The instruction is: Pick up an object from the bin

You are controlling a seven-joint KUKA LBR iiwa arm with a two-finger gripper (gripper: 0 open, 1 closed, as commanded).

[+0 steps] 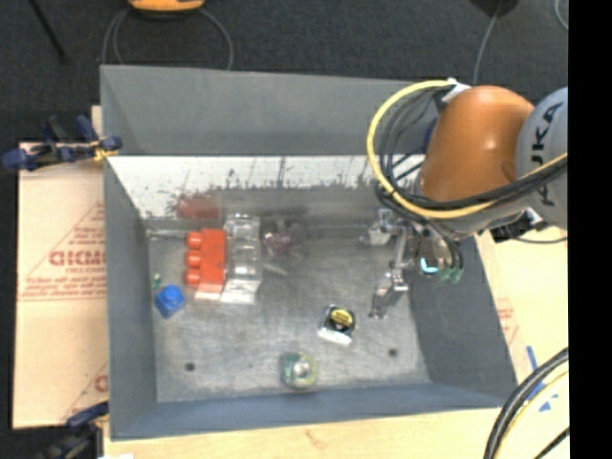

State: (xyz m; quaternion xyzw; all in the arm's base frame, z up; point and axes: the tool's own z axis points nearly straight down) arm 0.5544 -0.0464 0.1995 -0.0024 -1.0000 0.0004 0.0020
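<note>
Right half of the bin: gripper [387, 299] is down near a small black-and-yellow piece [338, 320].
We see the grey metal bin [129, 285] with the arm [473, 142], orange cover and cables at its wrist, reaching in from the right. The gripper hangs low over the floor, and we cannot tell whether it is open or closed. At left an orange studded block [206, 258] lies touching a clear plastic piece [241, 261] on its right. A pale greenish round thing [299, 370] sits mid-bin by the wall at the view's bottom. The black-and-yellow piece, nearest the gripper, lies just left of and below its tip, apart from it. A small blue cube [169, 301] sits far left, just below the orange block.
</note>
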